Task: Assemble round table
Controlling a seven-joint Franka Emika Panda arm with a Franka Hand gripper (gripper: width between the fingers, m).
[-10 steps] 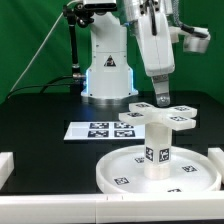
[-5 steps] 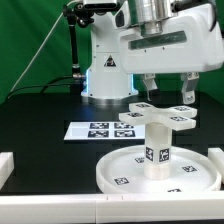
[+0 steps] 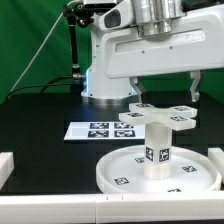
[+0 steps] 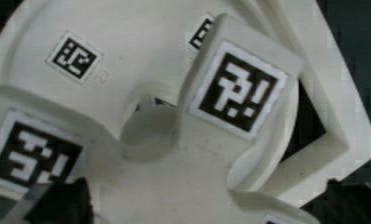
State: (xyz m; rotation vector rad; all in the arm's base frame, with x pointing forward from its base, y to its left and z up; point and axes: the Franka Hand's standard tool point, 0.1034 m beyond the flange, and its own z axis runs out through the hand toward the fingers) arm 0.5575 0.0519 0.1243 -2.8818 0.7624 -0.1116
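Note:
The round disc (image 3: 115,172) lies flat at the front of the table. The short cylinder leg (image 3: 156,150) stands upright at its middle. The cross-shaped base (image 3: 160,117) sits on top of the leg. My gripper (image 3: 165,92) hovers just above the base, open and empty, with one finger over each side of it. The wrist view looks straight down on the base (image 4: 164,90) and its tags from close by. My fingertips do not show clearly there.
The marker board (image 3: 100,130) lies on the black table at the exterior view's left of the assembly. The arm's white pedestal (image 3: 105,70) stands behind it. White ledges sit at the front left (image 3: 5,165) and at the right (image 3: 215,155).
The hand has turned about its vertical axis from edge-on to broadside over the cross-shaped base. Its fingers now show spread wide apart. The table parts have not moved.

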